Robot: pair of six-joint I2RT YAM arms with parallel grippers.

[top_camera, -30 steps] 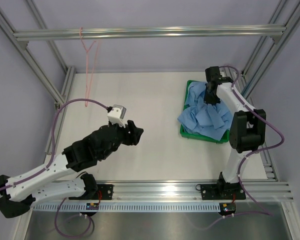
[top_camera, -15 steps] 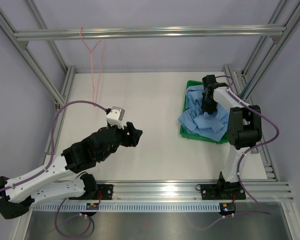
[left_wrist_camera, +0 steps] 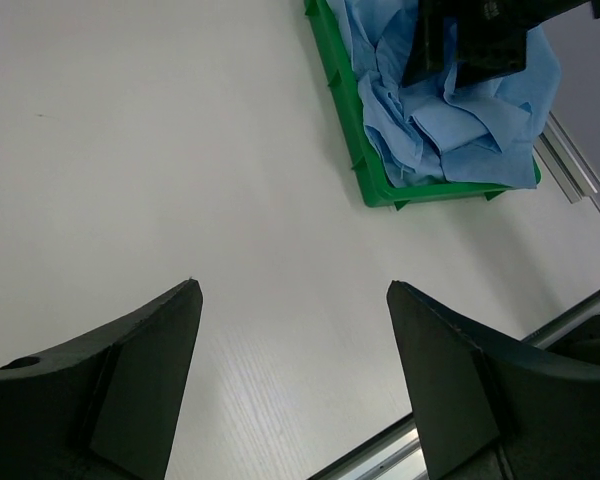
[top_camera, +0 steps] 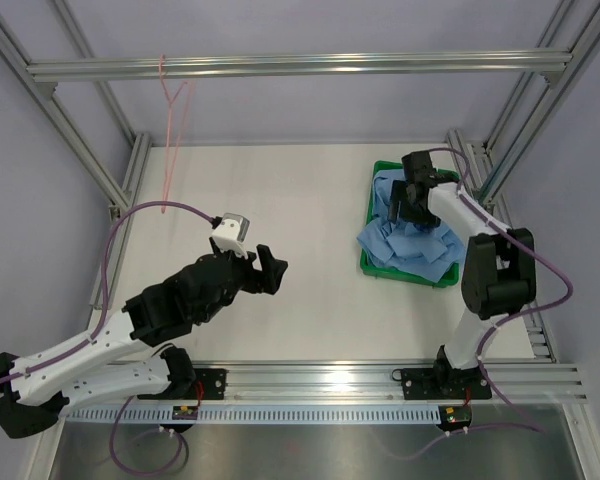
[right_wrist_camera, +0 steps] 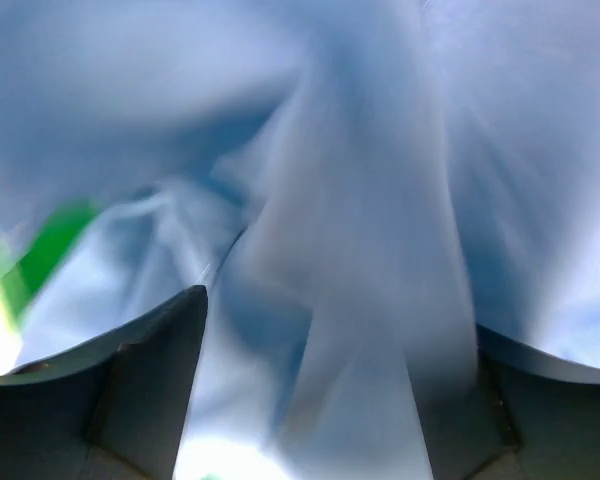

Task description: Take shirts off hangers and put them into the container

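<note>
**Shirt heaped in the tray, both jaws agape**

One pink hanger (top_camera: 172, 130) dangles from the far frame rail (top_camera: 300, 65), off to the left. One blue shirt (top_camera: 410, 240) lies crumpled in the single green tray (top_camera: 400, 274) at the right, spilling over its rim. The right jaws gape wide directly over the cloth, gripping nothing. The left jaws gape mid-table (top_camera: 320, 200), well apart from the tray.

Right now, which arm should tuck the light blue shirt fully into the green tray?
Right: the right end effector is open over the crumpled light blue cloth shirt in the shallow green plastic tray; the left end effector hovers over the white table, apart.
</note>
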